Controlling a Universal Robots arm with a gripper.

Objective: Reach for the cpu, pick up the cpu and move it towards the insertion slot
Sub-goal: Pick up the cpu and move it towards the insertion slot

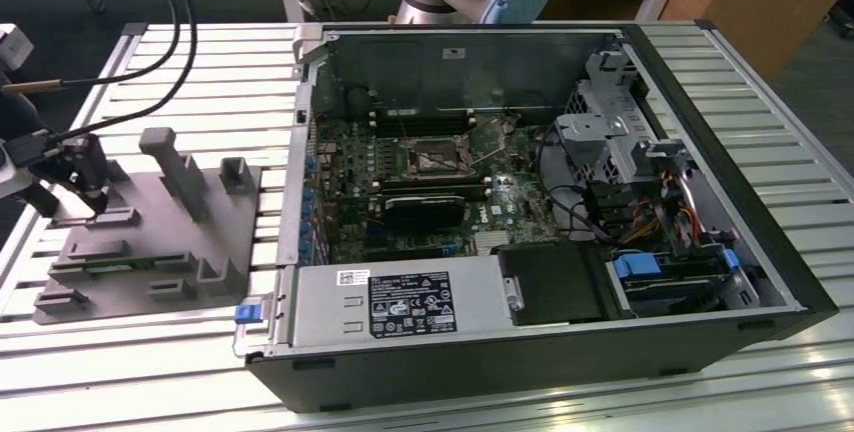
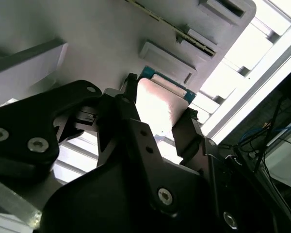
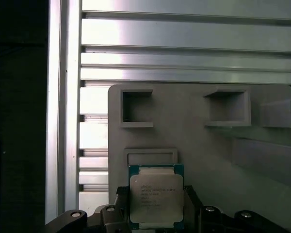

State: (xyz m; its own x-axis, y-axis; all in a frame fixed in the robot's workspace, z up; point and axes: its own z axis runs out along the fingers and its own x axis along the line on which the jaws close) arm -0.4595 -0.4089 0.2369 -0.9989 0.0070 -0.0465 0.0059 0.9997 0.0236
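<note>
— Two black fingers (image 2: 185,133) of the gripper (image 1: 91,190) squeeze the cpu (image 3: 156,196), a flat square chip with a smooth silver top, at the grey plastic tray (image 1: 147,257).

— Thin and slick! A tilt could make it slip or hit the tall posts (image 1: 162,152). The shiny square insertion slot (image 1: 437,159) sits well apart, toward the exterior view's right.

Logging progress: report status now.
Claw shut on cpu at tray. Slot apart, inside case. No blocker seen.

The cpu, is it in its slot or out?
Out. The fingers hold the cpu at the grey tray, outside the computer case.
</note>
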